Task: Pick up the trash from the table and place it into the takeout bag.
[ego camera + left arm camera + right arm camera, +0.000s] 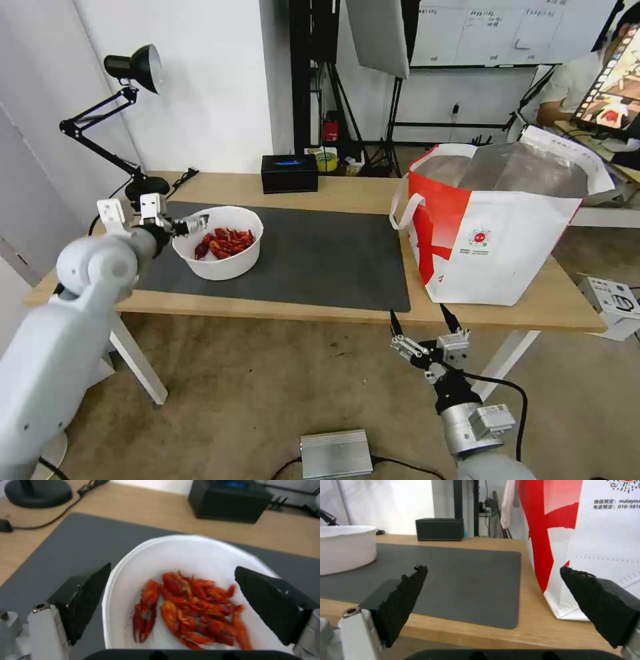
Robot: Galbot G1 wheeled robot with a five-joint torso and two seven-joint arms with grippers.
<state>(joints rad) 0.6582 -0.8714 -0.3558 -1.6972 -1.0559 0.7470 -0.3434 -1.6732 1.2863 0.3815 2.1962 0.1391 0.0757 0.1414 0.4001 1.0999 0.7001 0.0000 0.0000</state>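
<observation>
1. The left gripper [190,225] hangs at the near-left rim of the white round bowl of red crayfish shells [220,242], jaws spread wide astride that rim, gripping nothing.
2. The bowl sits on the left part of the dark grey mat [320,260] on the long light-wood table [347,193]; the mat's right half lies bare.
3. The boxy red-and-white takeout bag [497,233], foil-lined and open-topped, stands at the table's right end.
4. The right gripper [423,320] waits just in front of the table's front edge, wide open and empty.
5. A black desk lamp [130,80] and black rectangular box [289,173] stand along the back edge.
</observation>
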